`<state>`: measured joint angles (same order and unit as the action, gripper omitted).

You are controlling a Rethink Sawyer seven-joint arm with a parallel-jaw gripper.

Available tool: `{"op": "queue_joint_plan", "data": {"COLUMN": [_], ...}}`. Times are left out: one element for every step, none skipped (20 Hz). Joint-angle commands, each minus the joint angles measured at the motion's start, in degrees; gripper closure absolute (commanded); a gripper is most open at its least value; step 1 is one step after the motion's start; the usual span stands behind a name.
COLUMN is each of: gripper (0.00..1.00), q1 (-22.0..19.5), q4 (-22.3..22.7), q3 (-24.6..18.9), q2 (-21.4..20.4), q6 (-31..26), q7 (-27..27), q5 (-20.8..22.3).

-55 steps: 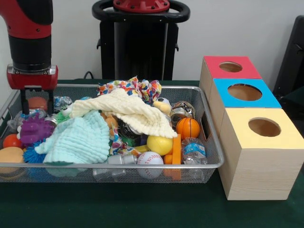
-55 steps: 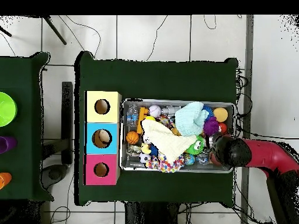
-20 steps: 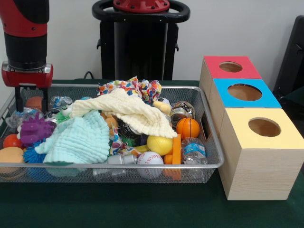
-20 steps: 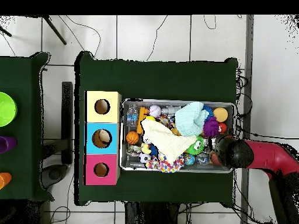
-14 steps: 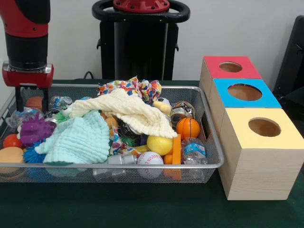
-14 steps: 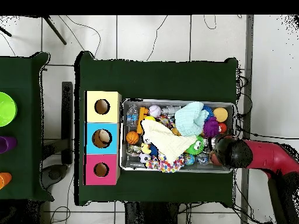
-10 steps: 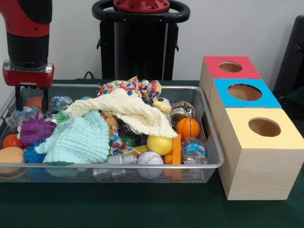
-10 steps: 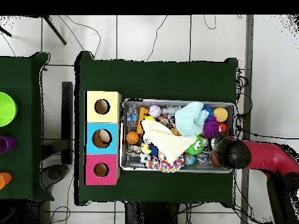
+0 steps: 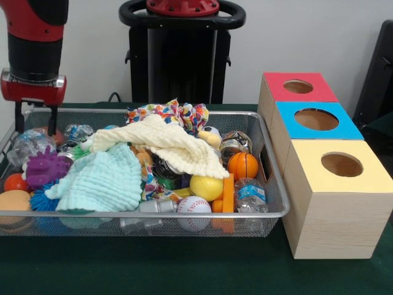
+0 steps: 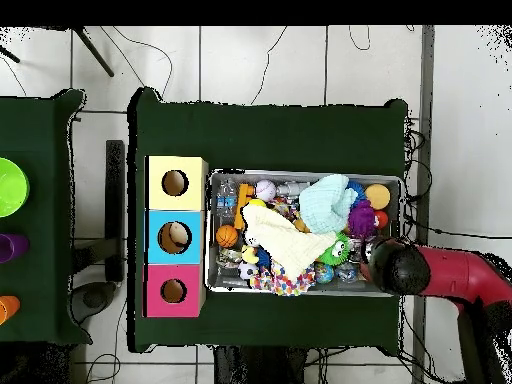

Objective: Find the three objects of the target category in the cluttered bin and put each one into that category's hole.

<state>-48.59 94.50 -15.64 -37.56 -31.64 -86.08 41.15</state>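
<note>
Wire mesh forms the bin [image 9: 270, 184], the largest thing on the green table, heaped with cloths, balls, bottles and rubber toys; beside it stand three wooden boxes with a red-topped hole [image 9: 298, 86], a blue-topped hole [image 9: 316, 118] and a yellow-topped hole [image 9: 341, 164]. The target category cannot be told from here. Next in size, a cream cloth [image 9: 166, 144] and a mint cloth [image 9: 101, 181] cover the middle of the pile. The gripper [image 9: 35, 123] hangs over the bin's end farthest from the boxes, its two fingers spread wide apart and holding nothing, with a crumpled clear plastic bottle [image 9: 26, 145] just below and an orange ball [image 9: 48, 132] at its tips. To grasp well, it should probably descend straight so one finger lands on each side of a single item, clear of the mesh wall and the purple spiky toy [image 9: 44, 167]. Smaller still are a basketball [image 9: 243, 165] and baseball [image 9: 194, 206]; no labels are legible.
</note>
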Motion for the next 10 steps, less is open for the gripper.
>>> {"op": "queue_joint_plan", "data": {"gripper": [0.0, 0.0, 0.0, 0.0, 0.0, 0.0, 0.0, 0.0, 0.0, 0.0], "q1": [1.69, 2.17, 2.63, 3.29, 3.96, 4.13, 4.31, 4.25, 4.19, 3.96], "q4": [3.79, 3.72, 3.71, 3.42, 3.12, 2.82, 2.52, 2.32, 2.13, 2.11], "q3": [3.03, 3.15, 3.35, 3.68, 4.01, 4.05, 4.1, 4.37, 4.63, 4.69], "q2": [-1.25, -1.69, -2.26, -2.72, -3.19, -3.18, -3.16, -2.76, -2.35, -1.9], "q6": [0.17, -0.26, -0.56, -1.2, -1.84, -2.51, -3.18, -3.28, -3.38, -2.8], "q7": [-11.7, -11.61, -11.66, -11.56, -11.47, -11.14, -10.81, -10.78, -10.76, -10.63], "q5": [-4.01, -4.8, -5.65, -6.39, -7.12, -8.23, -9.33, -10.16, -10.99, -11.66]}}
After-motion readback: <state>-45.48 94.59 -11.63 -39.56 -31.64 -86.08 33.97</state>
